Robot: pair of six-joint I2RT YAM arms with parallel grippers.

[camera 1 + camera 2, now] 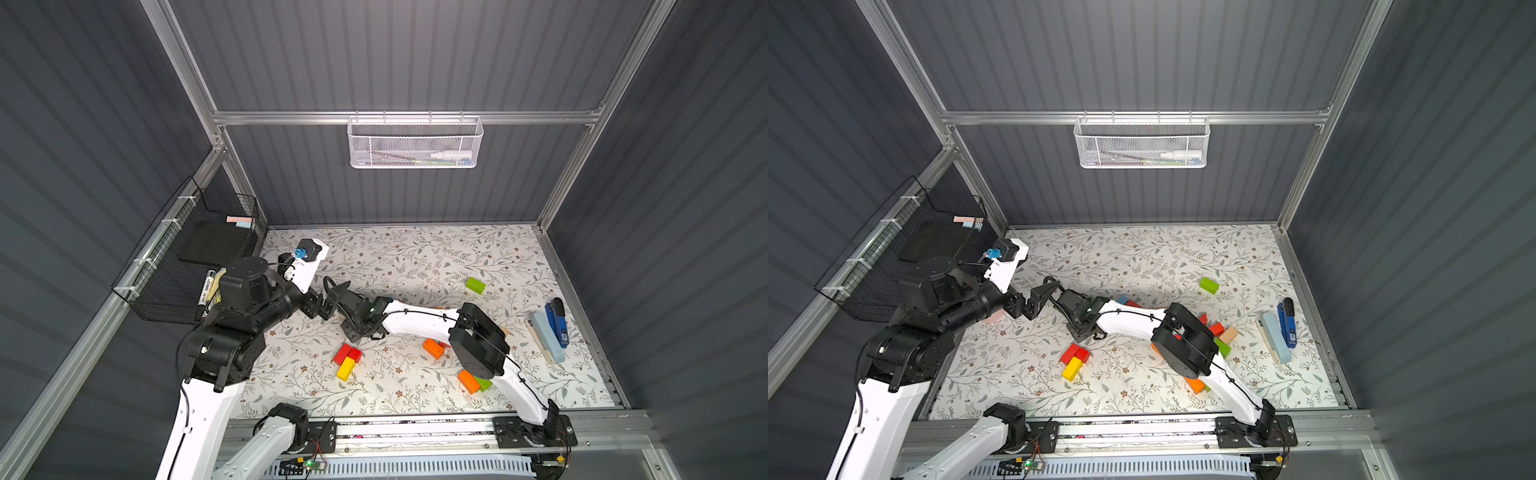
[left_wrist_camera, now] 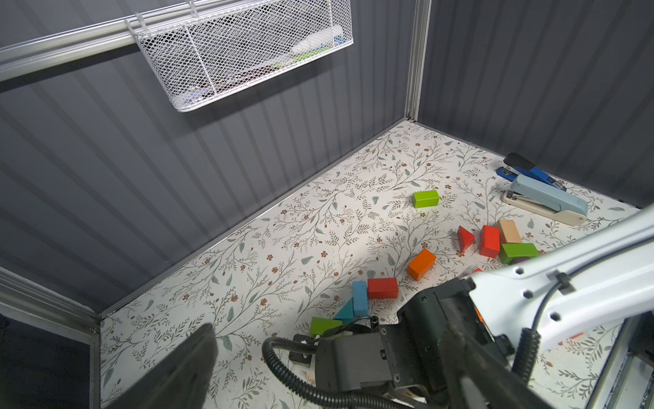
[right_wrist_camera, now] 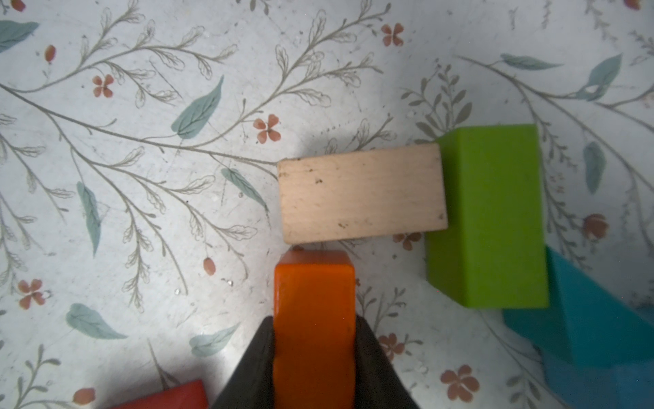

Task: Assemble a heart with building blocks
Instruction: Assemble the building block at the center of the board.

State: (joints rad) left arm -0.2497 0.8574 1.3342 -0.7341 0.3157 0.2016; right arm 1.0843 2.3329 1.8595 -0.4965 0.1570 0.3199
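Heart partly built — the right gripper (image 3: 315,329) clamps an orange block (image 3: 314,297) just beside a tan block (image 3: 362,193); the left gripper (image 1: 323,306) hangs spread wide, empty. A red-and-yellow cluster (image 1: 348,359) lies at eight o'clock on the mat (image 1: 415,257) — a green block (image 1: 475,285) sits apart at two o'clock.

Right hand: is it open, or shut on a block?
Shut on the orange block. In the right wrist view, the right hand's two black fingers press against its opposite sides.
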